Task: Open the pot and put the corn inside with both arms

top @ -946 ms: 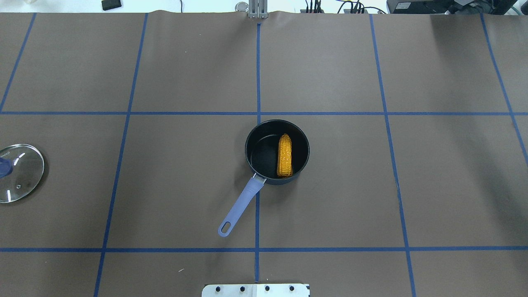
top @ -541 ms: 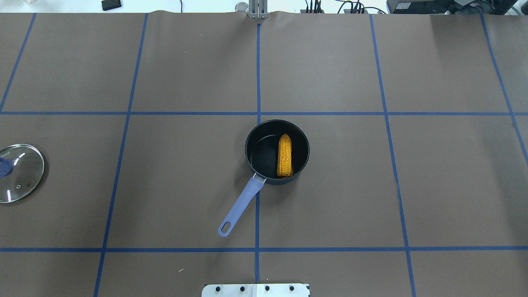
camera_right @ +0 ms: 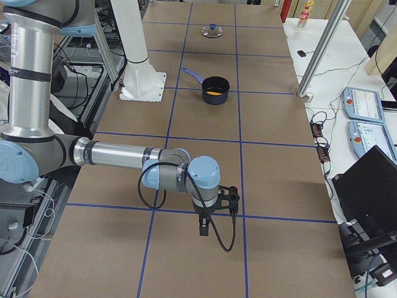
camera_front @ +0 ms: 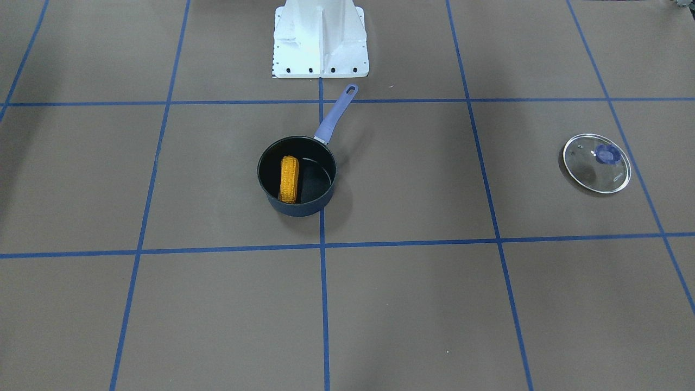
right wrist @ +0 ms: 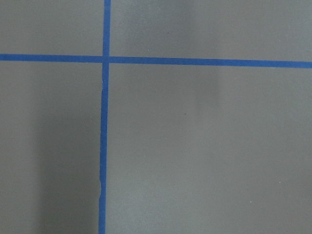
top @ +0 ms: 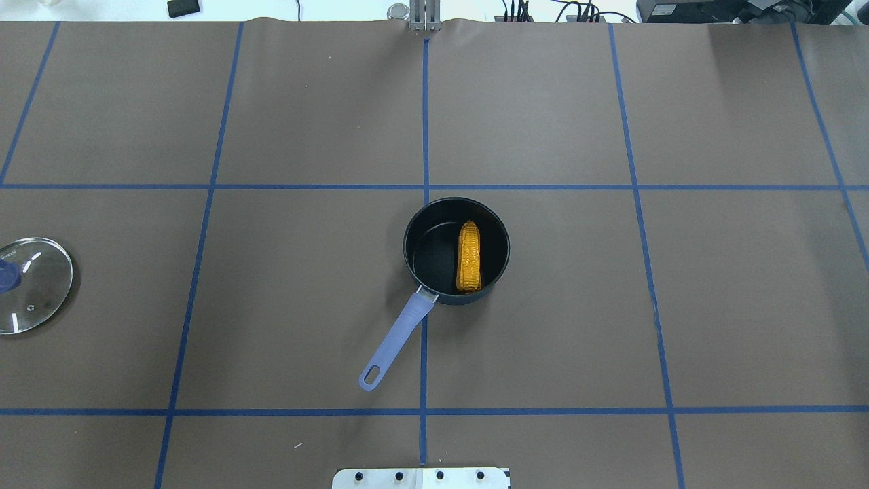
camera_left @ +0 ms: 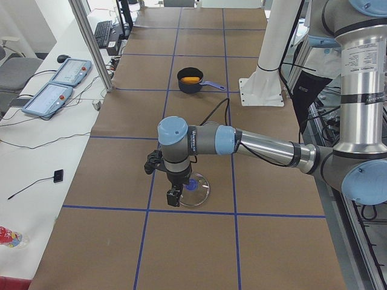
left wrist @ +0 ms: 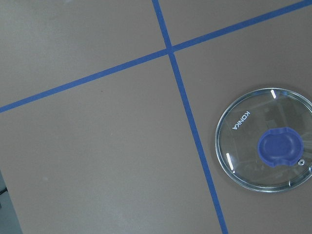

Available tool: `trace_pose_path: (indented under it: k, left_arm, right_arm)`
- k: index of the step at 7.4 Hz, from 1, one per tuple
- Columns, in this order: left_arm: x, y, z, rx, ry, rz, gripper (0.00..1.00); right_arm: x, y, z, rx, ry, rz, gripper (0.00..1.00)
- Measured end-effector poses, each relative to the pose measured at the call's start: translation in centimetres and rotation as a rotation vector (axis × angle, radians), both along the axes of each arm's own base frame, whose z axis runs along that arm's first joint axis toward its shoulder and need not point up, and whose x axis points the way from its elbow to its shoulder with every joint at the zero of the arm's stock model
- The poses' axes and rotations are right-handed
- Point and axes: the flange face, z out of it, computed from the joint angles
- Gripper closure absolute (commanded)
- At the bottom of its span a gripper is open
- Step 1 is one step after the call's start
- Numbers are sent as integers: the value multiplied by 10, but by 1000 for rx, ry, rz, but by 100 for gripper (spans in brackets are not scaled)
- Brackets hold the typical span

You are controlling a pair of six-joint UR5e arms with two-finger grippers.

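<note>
The dark pot [top: 426, 259] with a lilac handle [top: 397, 339] stands open near the table's middle; it also shows in the front view [camera_front: 316, 179]. The orange-yellow corn [top: 469, 257] lies inside it, against the wall away from the handle [camera_front: 289, 178]. The glass lid [top: 41, 285] with a blue knob lies flat at the table's left end [camera_front: 596, 163] [left wrist: 265, 139]. My left gripper [camera_left: 173, 196] hangs well above the table beside the lid. My right gripper [camera_right: 203, 225] hangs above bare table at the far right end. I cannot tell whether either is open or shut.
The white base block [top: 421, 477] sits at the table's near edge, close to the pot handle. Control pendants [camera_left: 57, 90] and an aluminium post [camera_left: 91, 48] stand beyond the far edge. Blue tape lines grid the brown table cover.
</note>
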Motion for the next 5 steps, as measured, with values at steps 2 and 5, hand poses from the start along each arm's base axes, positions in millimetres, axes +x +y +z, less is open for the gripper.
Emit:
trace_pose_path:
  k: [2,5]
  left_arm:
    - [4,1,1,-33,57,-31,2]
    - [8,18,18,-111,103,-108,2]
  right_arm:
    - [0,-1,-1,2,-3,1,0]
    - [0,-1,-2,12,-4,3,0]
